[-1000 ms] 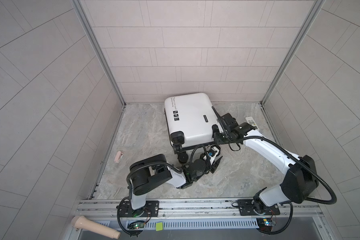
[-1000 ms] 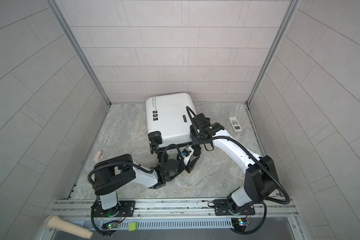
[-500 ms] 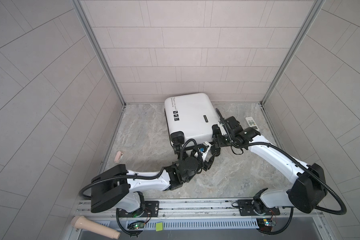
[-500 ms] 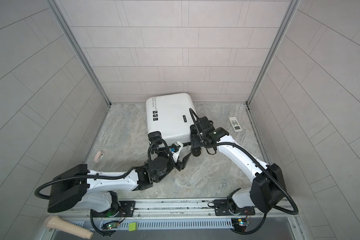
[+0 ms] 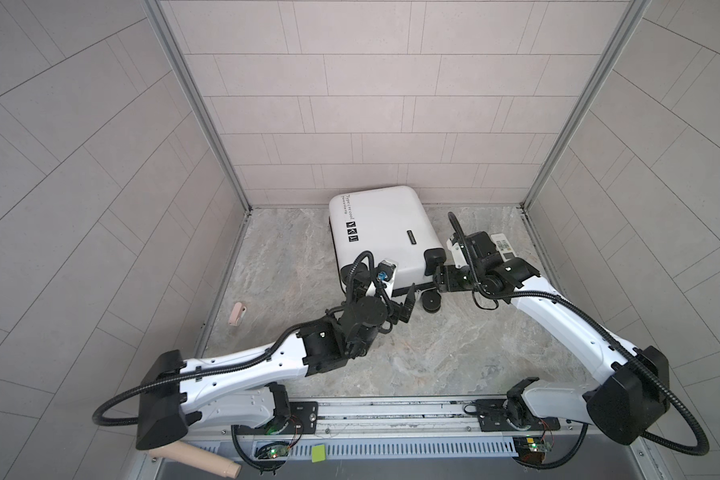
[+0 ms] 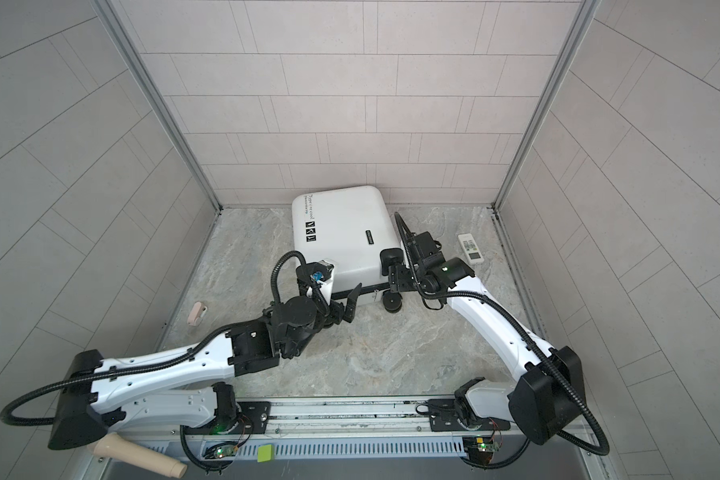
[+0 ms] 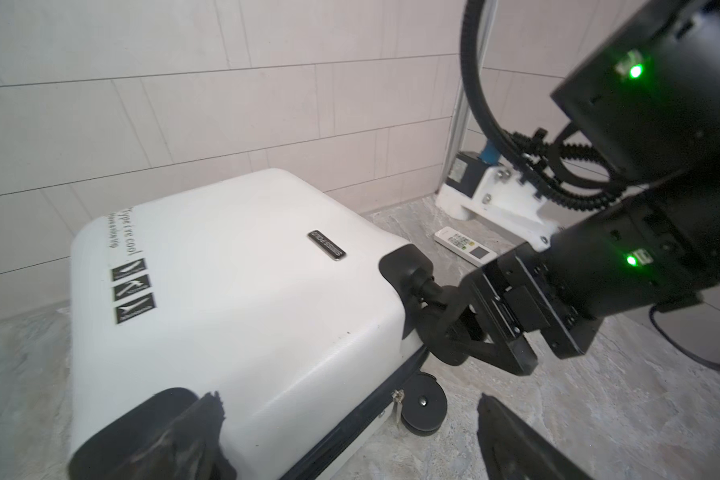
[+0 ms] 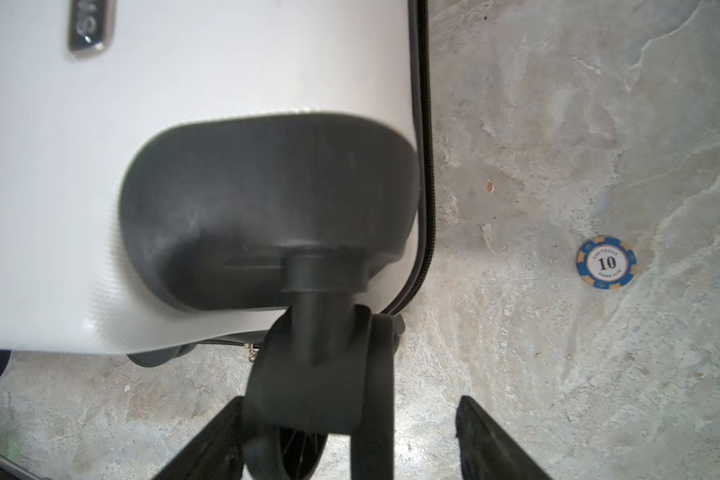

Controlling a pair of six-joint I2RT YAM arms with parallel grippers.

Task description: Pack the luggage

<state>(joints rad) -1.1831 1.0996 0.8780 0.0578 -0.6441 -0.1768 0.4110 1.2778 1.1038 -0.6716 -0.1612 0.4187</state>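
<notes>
And the left gripper (image 7: 346, 401) is spread wide, gripping nothing: one finger (image 7: 192, 432) hangs over the black corner housing (image 7: 142, 419) at the near left corner of the luggage (image 5: 383, 232), the other sits out over bare bench (image 5: 454, 353). Across at the near right corner, the right gripper (image 8: 348, 401) has its jaws apart too, straddling the raised caster wheel (image 8: 321, 365). One finger (image 8: 208, 440) is right beside the wheel fork, the other stands clear with bench showing between, so nothing is clamped. The luggage itself lies flat, white shell up and lid down, with the black zipper band (image 8: 427, 166) running round its side. Its far end is up against the back wall (image 5: 371, 124), about the middle of the bench's far edge. Further out, a remote control (image 6: 470, 248) lies toward the far right corner, a blue poker chip (image 8: 607, 262) sits apart on the bench to the luggage's side, and a small pink piece (image 5: 238, 313) rests by the left edge
</notes>
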